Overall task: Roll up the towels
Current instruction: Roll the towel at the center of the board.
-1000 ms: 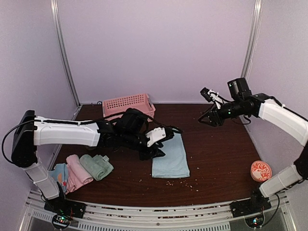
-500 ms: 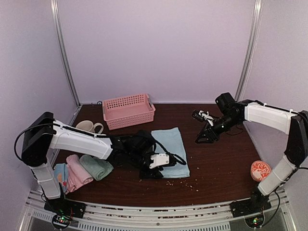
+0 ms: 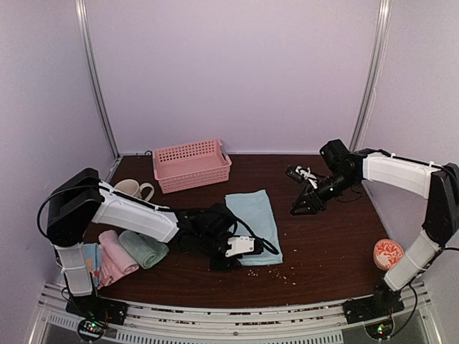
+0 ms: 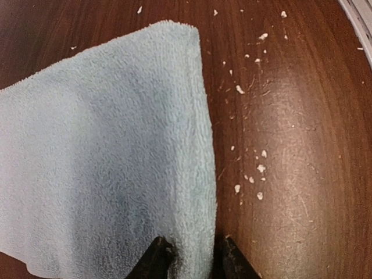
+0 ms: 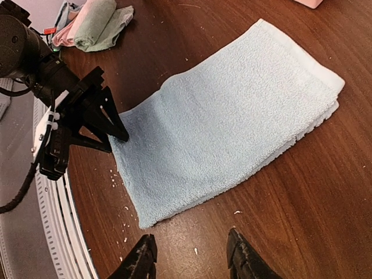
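A light blue towel (image 3: 255, 223) lies flat, folded double, in the middle of the table. My left gripper (image 3: 231, 252) sits low at its near left corner. In the left wrist view the jaws (image 4: 195, 263) are closing around a ridge of the towel's (image 4: 110, 157) edge, one finger on the cloth and one on the wood. My right gripper (image 3: 302, 205) hovers right of the towel, open with nothing in it. In the right wrist view the right gripper (image 5: 192, 258) stands over bare wood beside the towel's (image 5: 232, 122) side edge. A pink (image 3: 115, 256) and a green (image 3: 144, 249) towel lie rolled at the left.
A pink plastic basket (image 3: 191, 163) stands at the back left, with a cream mug (image 3: 130, 189) beside it. A blue towel with orange dots (image 3: 87, 258) lies left of the rolls. An orange patterned bowl (image 3: 389, 254) sits at the near right. Crumbs (image 3: 269, 271) dot the wood.
My left gripper came down to the towel's left edge near its near corner and narrowed on the edge. My right arm came down from high to beside the towel, its jaws narrowing a little.
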Controlling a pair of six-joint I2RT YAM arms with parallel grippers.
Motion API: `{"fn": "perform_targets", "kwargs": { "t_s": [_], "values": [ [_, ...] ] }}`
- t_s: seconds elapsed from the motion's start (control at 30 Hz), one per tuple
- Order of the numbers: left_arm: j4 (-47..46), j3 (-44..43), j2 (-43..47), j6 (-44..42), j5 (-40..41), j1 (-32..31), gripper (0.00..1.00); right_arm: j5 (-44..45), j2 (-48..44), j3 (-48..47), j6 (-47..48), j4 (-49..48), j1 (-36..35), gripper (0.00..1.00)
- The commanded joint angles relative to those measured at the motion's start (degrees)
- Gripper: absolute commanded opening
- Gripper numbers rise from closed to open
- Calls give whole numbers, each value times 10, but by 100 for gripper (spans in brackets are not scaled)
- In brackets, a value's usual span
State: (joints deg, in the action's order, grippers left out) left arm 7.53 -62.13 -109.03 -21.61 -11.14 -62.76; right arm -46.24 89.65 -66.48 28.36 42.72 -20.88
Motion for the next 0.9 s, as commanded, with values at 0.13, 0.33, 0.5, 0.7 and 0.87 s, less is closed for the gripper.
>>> {"fn": "perform_targets", "kwargs": {
  "t_s": [0.13,0.33,0.5,0.7,0.87],
  "values": [
    [-32,16,-18,-10,17,-4,29,-16,8,14,16,15,-3,42],
    [-31,22,-15,-4,0,-4,11,-4,-4,32,28,11,-3,41],
    [-28,15,-9,28,-70,3,0,-26,-20,55,168,68,-3,41],
    [22,-43,-48,104,-195,35,0,-28,-42,96,254,132,-16,39],
    [6,-49,-77,177,-298,80,0,44,-107,154,197,23,-74,39]
  ]
}}
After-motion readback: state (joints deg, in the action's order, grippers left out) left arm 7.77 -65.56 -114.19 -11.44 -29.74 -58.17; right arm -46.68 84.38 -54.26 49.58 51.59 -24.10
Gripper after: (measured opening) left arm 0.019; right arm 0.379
